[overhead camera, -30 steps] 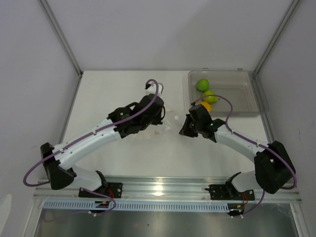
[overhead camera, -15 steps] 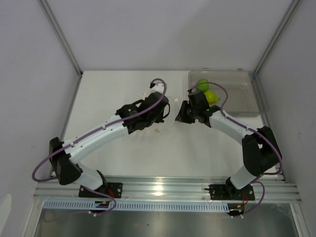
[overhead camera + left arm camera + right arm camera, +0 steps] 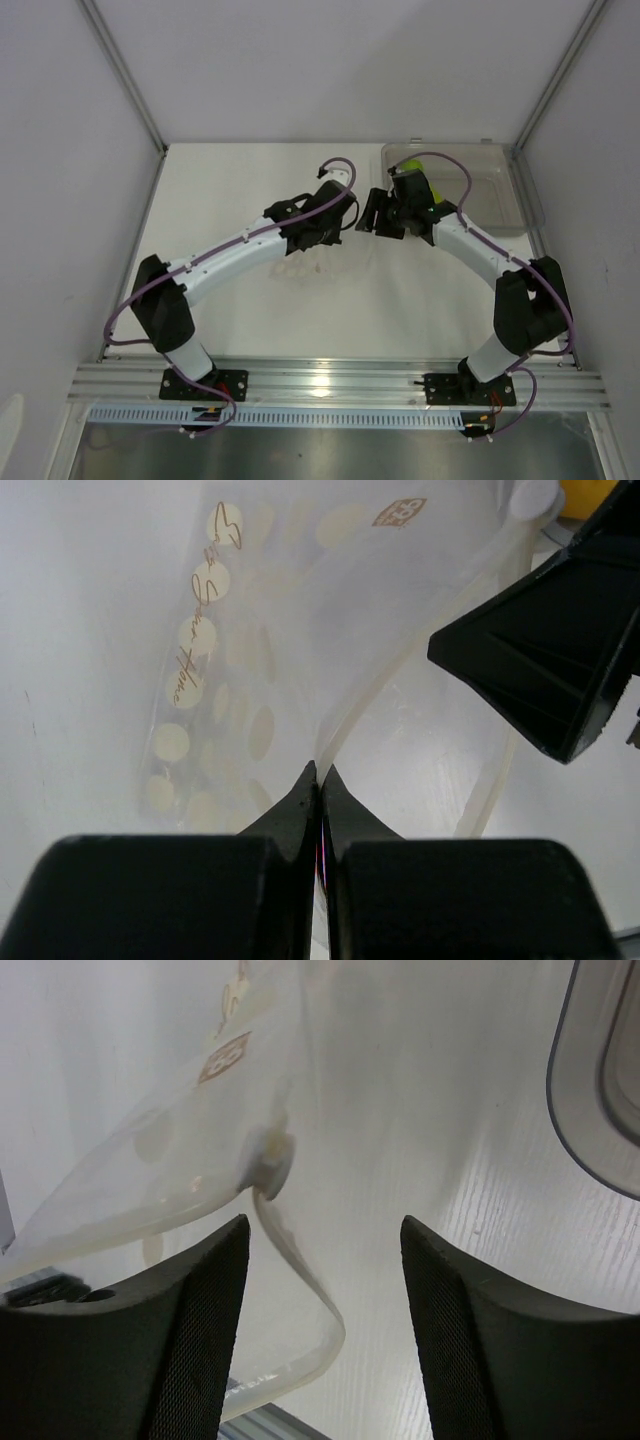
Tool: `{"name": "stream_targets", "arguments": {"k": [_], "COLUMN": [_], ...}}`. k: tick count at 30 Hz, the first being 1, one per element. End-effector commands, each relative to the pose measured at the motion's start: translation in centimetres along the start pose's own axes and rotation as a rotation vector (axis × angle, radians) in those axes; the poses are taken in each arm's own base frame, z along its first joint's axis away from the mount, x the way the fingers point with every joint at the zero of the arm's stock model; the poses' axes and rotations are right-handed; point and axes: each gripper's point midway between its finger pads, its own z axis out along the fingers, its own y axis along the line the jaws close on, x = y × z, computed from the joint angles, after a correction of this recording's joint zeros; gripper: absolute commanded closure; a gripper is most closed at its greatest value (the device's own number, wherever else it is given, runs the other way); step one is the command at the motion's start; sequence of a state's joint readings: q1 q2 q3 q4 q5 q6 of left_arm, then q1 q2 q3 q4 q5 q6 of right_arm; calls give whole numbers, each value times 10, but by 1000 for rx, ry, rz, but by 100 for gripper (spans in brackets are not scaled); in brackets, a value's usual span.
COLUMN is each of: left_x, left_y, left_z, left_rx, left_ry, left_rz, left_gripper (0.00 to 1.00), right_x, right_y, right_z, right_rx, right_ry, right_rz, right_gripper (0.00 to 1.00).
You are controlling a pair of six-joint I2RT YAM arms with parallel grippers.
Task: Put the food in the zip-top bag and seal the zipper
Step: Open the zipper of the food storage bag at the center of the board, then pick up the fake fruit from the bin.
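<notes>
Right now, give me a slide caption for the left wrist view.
Left gripper shut on the bag at its zipper, right gripper open beside it.

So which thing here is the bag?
On the white table, look just left of the clear tray. The bag is the floppy see-through pouch pinched by the left gripper; unlike the stiff tray, it carries pale printed dots.
</notes>
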State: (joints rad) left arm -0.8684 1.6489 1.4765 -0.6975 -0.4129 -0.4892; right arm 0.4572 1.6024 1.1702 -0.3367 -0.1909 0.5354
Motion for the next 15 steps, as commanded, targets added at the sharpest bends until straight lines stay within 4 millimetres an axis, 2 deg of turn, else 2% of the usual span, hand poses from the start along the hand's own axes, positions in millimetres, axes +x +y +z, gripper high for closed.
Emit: {"name": "stream_targets", "arguments": {"k": [1,3,5,6,7,11,14,15], "left_x": [-28,-30,-31,-33,-34,-39,-45,-46], "left_y": [-6,-3,-1,1,2,6,4,2], "left_z": [-1,3,6,7,8,10,7,6], "left_rx": [34,33,33,31,31,35,51,58], "left_ry": [-50,-50,-49,-50,-50,-53,-61,-62], "left_rz": [-58,-67,-76,-82,-84,-89,-84,-85], "left_gripper": [99,99,99,99,99,99,100,99], "right_x": [-31,-37,-54,-57,-60,-88,-102,-99], "right_y": [24,22,18,13,9,-27,-58,-73], "right_z": [-31,-45,-63,-70,-75,-96,-96,-83], "right_rx": [-59,-33,-8,8,18,83,162,204], "right_ry": [-77,-95,-151,-163,-182,-254,-254,-211], "right_rz": [-47,-35,-19,-12,-5,52,53,47], "right_gripper": [35,29,23,9,6,1,1,1]}}
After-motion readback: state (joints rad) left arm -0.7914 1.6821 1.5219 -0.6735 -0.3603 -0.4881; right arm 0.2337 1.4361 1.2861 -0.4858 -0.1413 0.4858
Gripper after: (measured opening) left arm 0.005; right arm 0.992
